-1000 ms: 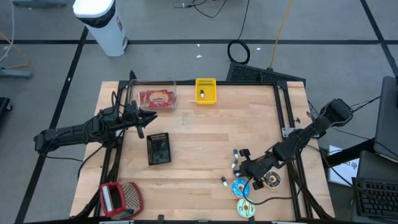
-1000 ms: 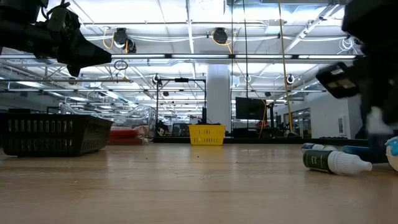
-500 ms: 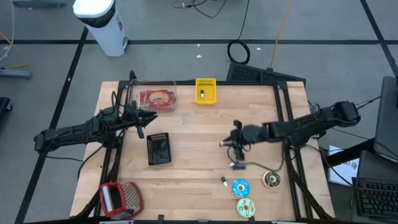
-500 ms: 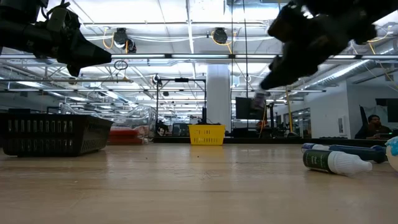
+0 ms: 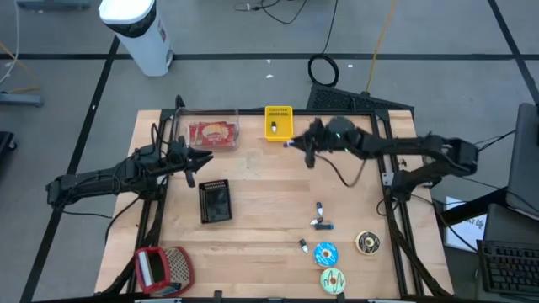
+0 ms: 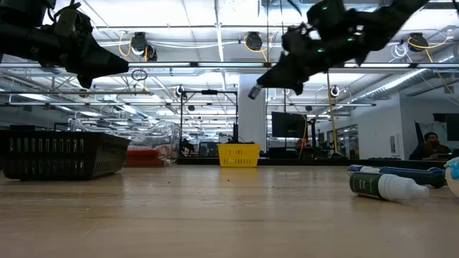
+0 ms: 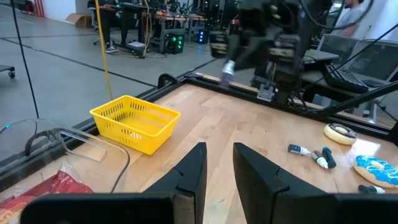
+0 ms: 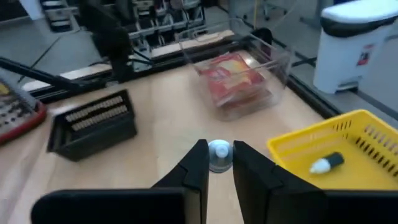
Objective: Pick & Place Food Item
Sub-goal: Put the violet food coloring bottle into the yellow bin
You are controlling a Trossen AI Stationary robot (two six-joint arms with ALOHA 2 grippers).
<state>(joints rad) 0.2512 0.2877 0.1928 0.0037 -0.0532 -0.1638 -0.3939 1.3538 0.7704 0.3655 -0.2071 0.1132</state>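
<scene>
My right gripper (image 5: 296,146) hovers high over the table's far side, just right of the yellow basket (image 5: 279,123), shut on a small whitish bottle-like item (image 8: 219,152). That item also shows at the fingertips in the low view (image 6: 253,92). A small white bottle (image 8: 326,163) lies inside the basket. My left gripper (image 5: 205,157) waits at the table's left, level, slightly open with nothing between its fingers (image 7: 193,168). It is near a clear box holding a red packet (image 5: 213,133). My right gripper pinches the small item between its two fingertips (image 8: 199,155), and the item's round pale end (image 8: 219,149) shows between them. The fingers lie nearly level, tipped a little down, pointing toward the table's left. The item is lifted clear, well above the tabletop.
A black basket (image 5: 216,201) lies left of centre. Three doughnuts (image 5: 326,253), (image 5: 332,280), (image 5: 367,243) and a few small bottles (image 5: 321,215) lie at the near right. A red-and-grey object (image 5: 160,268) sits at the near left corner. The wood between basket and doughnuts is bare but for small bottles.
My right gripper has swung from beside the doughnuts at the near right toward the far edge and leftward, rising and levelling out. It has ended up beside the yellow basket with the small item between its fingers.
</scene>
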